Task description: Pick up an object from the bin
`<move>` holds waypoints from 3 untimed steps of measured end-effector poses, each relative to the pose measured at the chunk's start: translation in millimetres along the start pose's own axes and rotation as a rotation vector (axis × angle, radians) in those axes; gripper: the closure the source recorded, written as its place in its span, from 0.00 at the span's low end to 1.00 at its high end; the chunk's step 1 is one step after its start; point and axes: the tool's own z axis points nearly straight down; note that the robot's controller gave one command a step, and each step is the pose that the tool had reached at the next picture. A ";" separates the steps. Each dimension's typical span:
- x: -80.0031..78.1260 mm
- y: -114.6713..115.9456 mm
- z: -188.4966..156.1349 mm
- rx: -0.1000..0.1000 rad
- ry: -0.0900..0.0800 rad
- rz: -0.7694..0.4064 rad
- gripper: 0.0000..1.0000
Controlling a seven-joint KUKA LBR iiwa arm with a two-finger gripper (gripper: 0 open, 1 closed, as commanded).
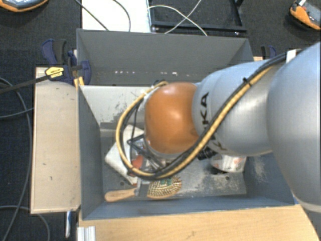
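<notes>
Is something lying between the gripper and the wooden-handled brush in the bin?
I cannot tell: the arm's orange cover and cables hide that gap. The brush lies at the near wall, a flat grey piece visible on it.

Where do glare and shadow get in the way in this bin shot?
Camera view: soft highlight on the orange cover, nothing washed out; a row of small bright glints along the back wall of the bin; the arm shades the floor beneath it, so things there are dim, while the wooden-handled brush at the front is evenly lit.

Arm's orange cover (170,117) near wooden-handled brush (159,188)
</notes>
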 end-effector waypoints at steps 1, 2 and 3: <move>-2.2 -1.1 -4.4 -0.002 -0.008 0.007 0.00; -80.7 -34.9 82.7 -0.006 -0.014 -0.307 0.00; -93.1 -18.4 81.2 -0.002 -0.020 -0.471 0.00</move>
